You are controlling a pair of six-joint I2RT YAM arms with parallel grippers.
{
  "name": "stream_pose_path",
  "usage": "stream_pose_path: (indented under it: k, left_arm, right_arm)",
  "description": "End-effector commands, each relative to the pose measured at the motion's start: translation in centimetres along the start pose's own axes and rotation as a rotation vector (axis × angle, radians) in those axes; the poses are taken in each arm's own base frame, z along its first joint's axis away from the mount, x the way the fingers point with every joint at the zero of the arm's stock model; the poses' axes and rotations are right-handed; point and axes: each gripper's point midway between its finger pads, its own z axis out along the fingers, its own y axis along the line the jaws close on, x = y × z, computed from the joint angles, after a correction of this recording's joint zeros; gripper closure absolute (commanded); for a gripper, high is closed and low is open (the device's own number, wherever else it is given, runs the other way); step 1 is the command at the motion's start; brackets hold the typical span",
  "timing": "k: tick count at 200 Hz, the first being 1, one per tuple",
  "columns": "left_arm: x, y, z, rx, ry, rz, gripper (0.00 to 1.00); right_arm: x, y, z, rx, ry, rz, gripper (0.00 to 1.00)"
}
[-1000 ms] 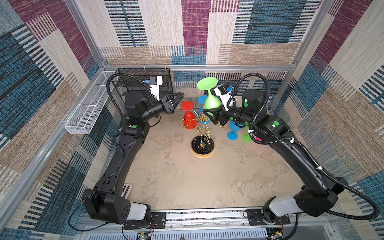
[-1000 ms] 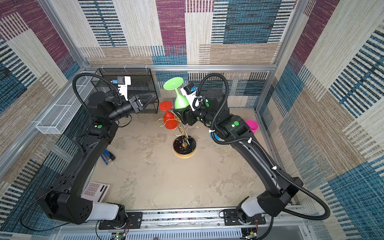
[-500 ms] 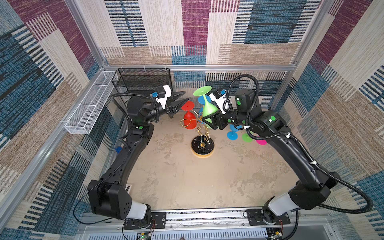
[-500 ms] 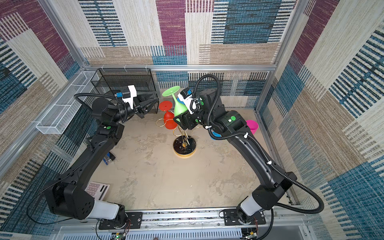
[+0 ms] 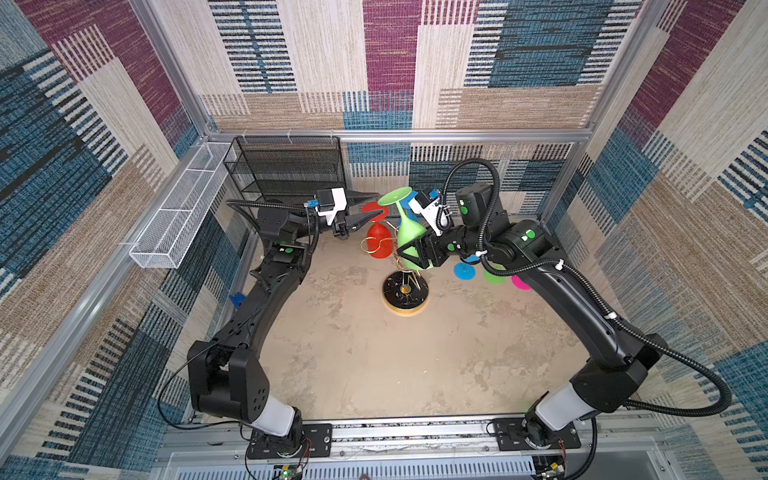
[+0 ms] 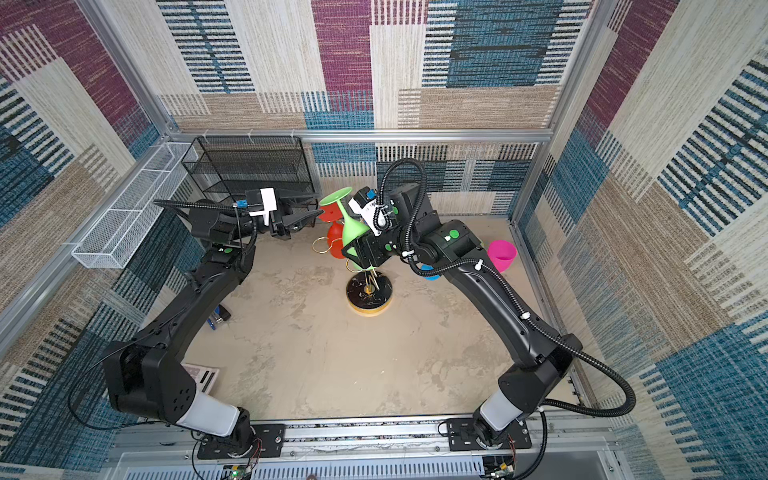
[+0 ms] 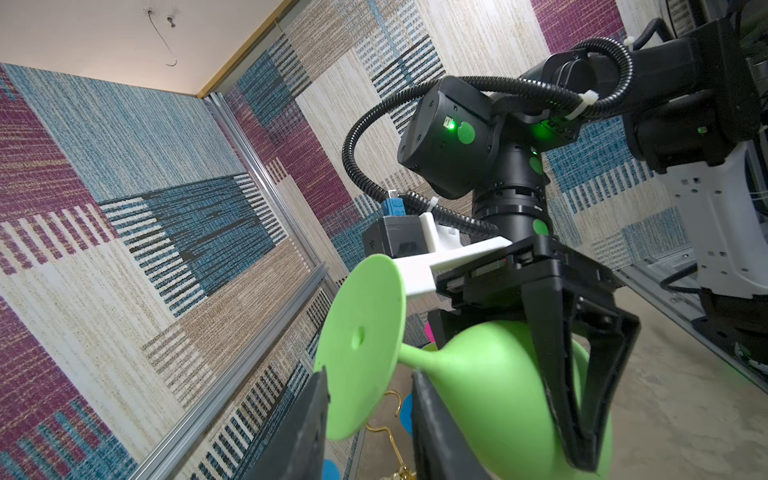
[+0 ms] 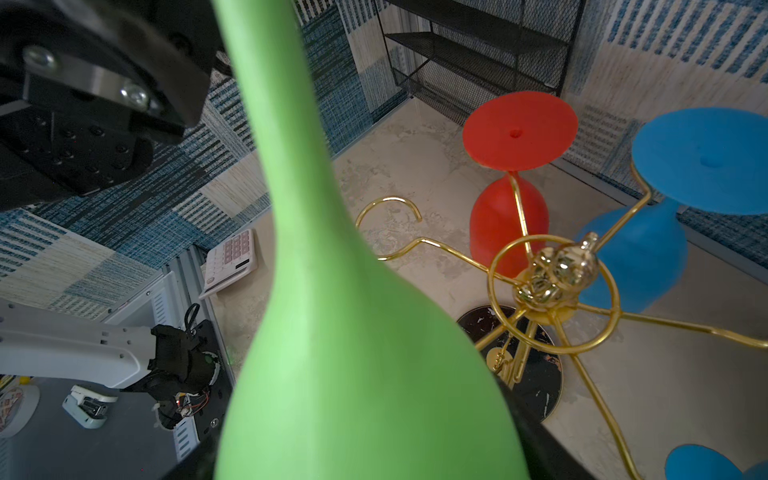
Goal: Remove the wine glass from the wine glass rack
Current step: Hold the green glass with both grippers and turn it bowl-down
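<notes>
My right gripper [image 5: 409,251] [image 6: 353,253] is shut on the bowl of the green wine glass [image 5: 409,235] [image 6: 353,228] [image 8: 353,353]. The glass hangs upside down and tilted, foot uppermost, just left of the top of the wine glass rack [image 5: 405,293] [image 6: 370,295] [image 8: 552,270]. My left gripper [image 5: 372,205] [image 6: 318,204] [image 7: 370,378] stands open at that foot. In the left wrist view the foot's rim [image 7: 361,345] lies between its fingers, with a gap beside it. A red glass [image 5: 380,241] [image 8: 507,224] and a blue glass [image 8: 648,257] hang on the rack.
A black mesh shelf unit [image 5: 291,170] stands at the back left, with a white mesh basket [image 5: 178,216] on the left wall. Blue [image 5: 464,270], green [image 5: 494,276] and pink [image 6: 501,253] glasses stand on the floor under my right arm. A calculator [image 6: 203,378] lies near the left arm's base.
My left gripper has swung right and reached the green glass's foot. My right gripper has carried the green glass lower and a little left, toward it.
</notes>
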Motion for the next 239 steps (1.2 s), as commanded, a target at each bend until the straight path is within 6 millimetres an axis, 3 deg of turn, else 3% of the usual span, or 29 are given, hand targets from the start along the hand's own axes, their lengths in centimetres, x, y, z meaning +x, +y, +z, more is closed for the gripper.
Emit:
stream_pose_path:
  k: [1,104,178,211,239]
  left_arm:
    - [-0.7,-0.3,0.1,0.011,-0.018,0.088,0.63]
    - [0.1,-0.8,0.8,0.006,-0.014,0.127,0.65]
    - [-0.2,-0.2,1.0,-0.037,-0.016,0.167,0.88]
    - [-0.4,-0.1,0.9,-0.045,-0.017,0.178,0.98]
    - [-0.6,-0.2,0.9,-0.053,-0.017,0.192,1.0]
  right_arm:
    - [-0.4,0.6,0.2,-0.041,-0.019,0.011,0.73]
    - [-0.4,1.3,0.5,-0.091,-0.028,0.028,0.75]
    - [-0.2,1.8,0.5,-0.114,-0.029,0.039,0.73]
    - [-0.4,2.1,0.3,-0.131,-0.04,0.042,0.62]
    - [-0.9,2.9,-0.2,-0.166,-0.071,0.04,0.38]
